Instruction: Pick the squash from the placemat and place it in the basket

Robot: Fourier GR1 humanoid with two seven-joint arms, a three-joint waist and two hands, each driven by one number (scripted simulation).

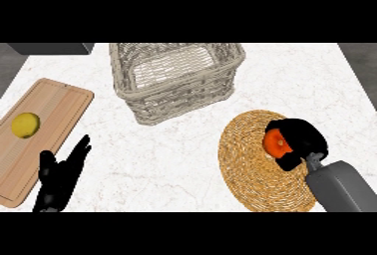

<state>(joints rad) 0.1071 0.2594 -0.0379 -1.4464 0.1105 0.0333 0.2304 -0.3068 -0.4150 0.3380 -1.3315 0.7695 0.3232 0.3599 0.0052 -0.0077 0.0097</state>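
Yellow lemon (25,124) on wooden cutting board (55,117), white marble counter (177,149)

Right hand (300,137) curls its fingers round the orange squash (276,142) on the round woven placemat (250,164); wicker basket (177,79) stands beyond

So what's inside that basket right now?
Nothing that shows: through the open top of the basket only its woven floor and walls appear. The near wall hides a strip of the floor. The squash sits on the placemat, with the right hand curled round it.

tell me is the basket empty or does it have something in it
Empty: only the woven floor shows inside the basket. The orange squash is over the placemat, in the right hand.
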